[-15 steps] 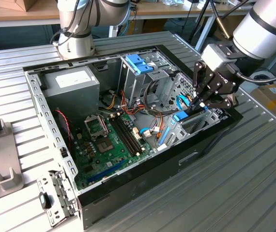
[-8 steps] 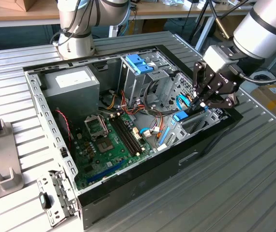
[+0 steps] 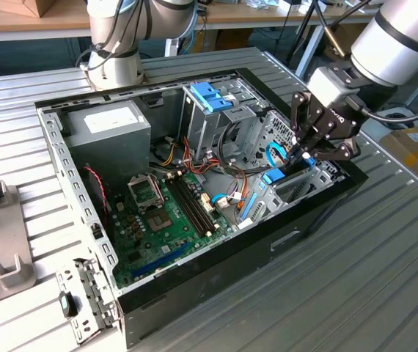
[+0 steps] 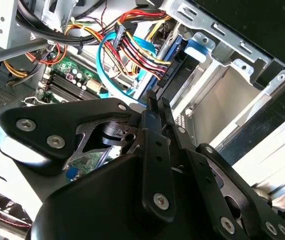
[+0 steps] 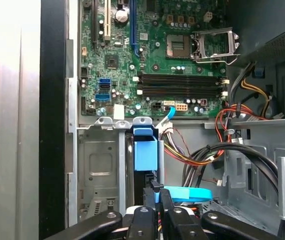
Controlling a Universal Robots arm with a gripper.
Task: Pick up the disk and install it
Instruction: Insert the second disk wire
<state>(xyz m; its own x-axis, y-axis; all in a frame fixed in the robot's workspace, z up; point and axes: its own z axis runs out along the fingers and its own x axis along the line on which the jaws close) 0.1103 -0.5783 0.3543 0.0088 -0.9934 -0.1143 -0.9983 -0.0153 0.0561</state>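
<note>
The disk (image 5: pixel 145 152) stands on edge in a narrow metal bay of the open computer case (image 3: pixel 84 213), its light-blue carrier frame facing up. In the exterior view the disk (image 3: pixel 273 177) sits at the case's right end. My gripper (image 3: pixel 302 158) hangs directly over it. In both wrist views the two black fingers are nearly closed, with the gripper (image 5: pixel 156 187) at the near end of the disk's top edge. The second wrist view has the gripper right at the disk; I cannot tell whether they touch.
A green motherboard (image 3: pixel 169 213) covers the case floor, and a grey power-supply box (image 3: pixel 110 128) stands at the back. A drive cage with a blue ribbed latch (image 3: pixel 210 95) rises mid-case. Loose cable bundles (image 5: pixel 197 155) and a blue data cable (image 4: pixel 107 65) lie beside the bay. A second arm's base (image 3: pixel 114 62) stands behind the case.
</note>
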